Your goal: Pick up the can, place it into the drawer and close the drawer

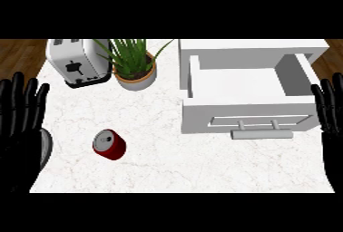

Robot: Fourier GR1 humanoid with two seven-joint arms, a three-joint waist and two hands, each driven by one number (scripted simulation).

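Red can (pixel 109 145) lying right of released left hand (pixel 20 118); open drawer (pixel 248 97) sitting left of released right hand (pixel 330 111), which is being cropped by the edge.

The white marble counter (pixel 174 167) lies bare along its near edge and across its middle. A silver toaster (pixel 75 61) and green potted plant (pixel 134 63) crowd the far-left corner; the open white drawer (pixel 248 97) fills the far-right corner.
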